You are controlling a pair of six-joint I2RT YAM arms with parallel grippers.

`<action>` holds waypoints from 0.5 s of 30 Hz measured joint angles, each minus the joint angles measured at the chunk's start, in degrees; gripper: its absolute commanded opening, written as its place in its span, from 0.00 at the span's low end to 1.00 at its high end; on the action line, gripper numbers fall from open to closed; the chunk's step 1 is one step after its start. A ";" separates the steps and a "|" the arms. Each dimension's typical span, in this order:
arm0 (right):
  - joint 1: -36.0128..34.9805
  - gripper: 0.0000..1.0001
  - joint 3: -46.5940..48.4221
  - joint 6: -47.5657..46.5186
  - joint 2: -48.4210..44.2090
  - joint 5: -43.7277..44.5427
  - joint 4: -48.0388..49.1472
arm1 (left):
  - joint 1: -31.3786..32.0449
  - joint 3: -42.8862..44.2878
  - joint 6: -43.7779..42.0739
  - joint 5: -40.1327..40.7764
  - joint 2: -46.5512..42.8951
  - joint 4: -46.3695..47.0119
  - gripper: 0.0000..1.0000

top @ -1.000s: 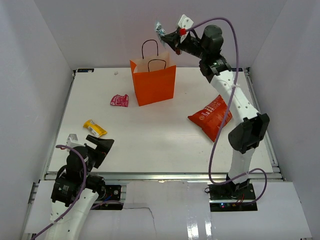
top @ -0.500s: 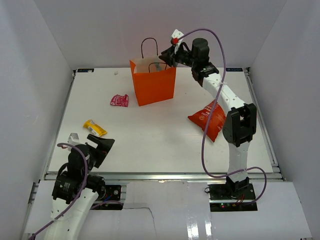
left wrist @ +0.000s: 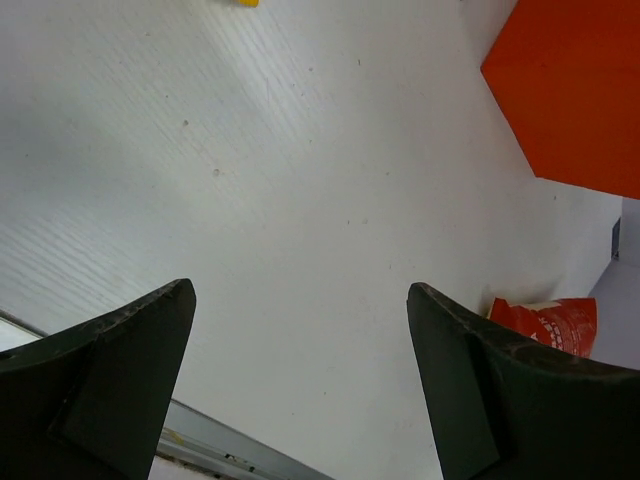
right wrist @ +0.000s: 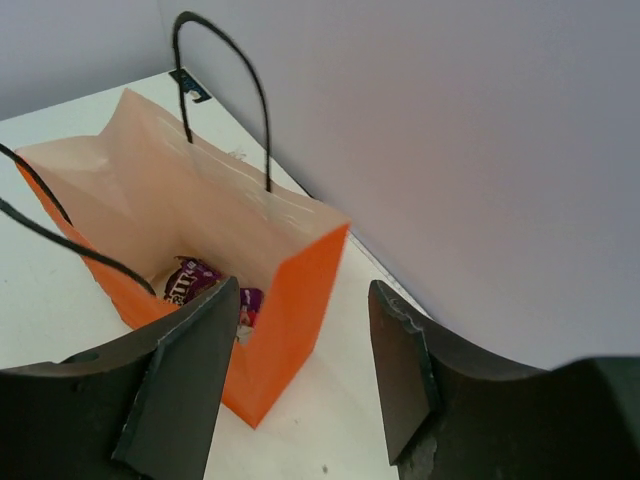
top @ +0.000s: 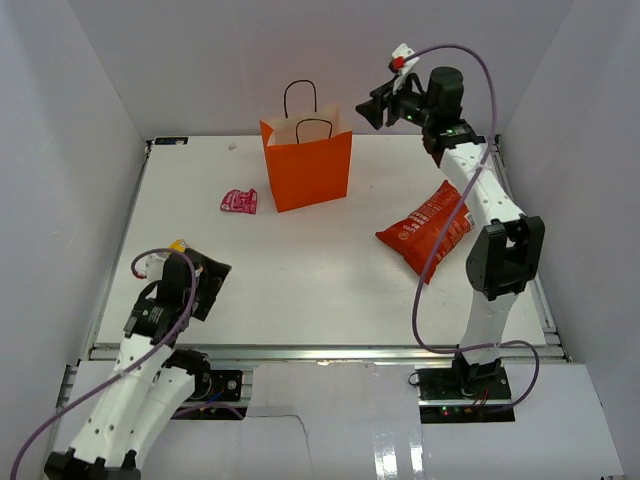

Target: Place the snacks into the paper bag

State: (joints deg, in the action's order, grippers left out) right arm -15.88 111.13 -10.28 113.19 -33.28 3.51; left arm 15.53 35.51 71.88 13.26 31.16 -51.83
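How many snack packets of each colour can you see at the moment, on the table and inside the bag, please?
red chip bag: 1
pink packet: 1
yellow packet: 1
dark purple packet, inside the paper bag: 1
Total: 4 in view; part of the bag's floor is hidden, so more may lie there.

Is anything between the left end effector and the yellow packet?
Nothing visible. In the left wrist view, bare table runs from the open left end effector up to the yellow packet at the top edge. The bag and chip bag sit off to the right.
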 measured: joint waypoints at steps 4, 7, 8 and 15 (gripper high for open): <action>5.51 0.62 -7.58 0.72 -8.92 -1.75 -2.27 | -0.11 4.13 -0.85 1.86 11.26 3.87 0.97; 9.81 0.66 -16.09 -1.46 -17.07 -5.66 -5.09 | -1.68 9.05 -3.02 2.62 20.59 6.10 0.96; 10.64 0.68 -18.99 -3.21 -19.47 -7.13 -6.34 | -2.80 10.71 -3.89 2.58 23.78 6.38 0.95; 9.86 0.71 -43.78 -16.39 -34.91 -15.23 -19.47 | -11.34 23.19 -11.34 6.25 45.05 4.20 0.95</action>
State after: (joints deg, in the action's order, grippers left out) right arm -6.02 67.35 -26.68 78.28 -48.51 -15.97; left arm 4.19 58.70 60.53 19.51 76.20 -47.64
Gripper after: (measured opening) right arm 0.709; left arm 0.949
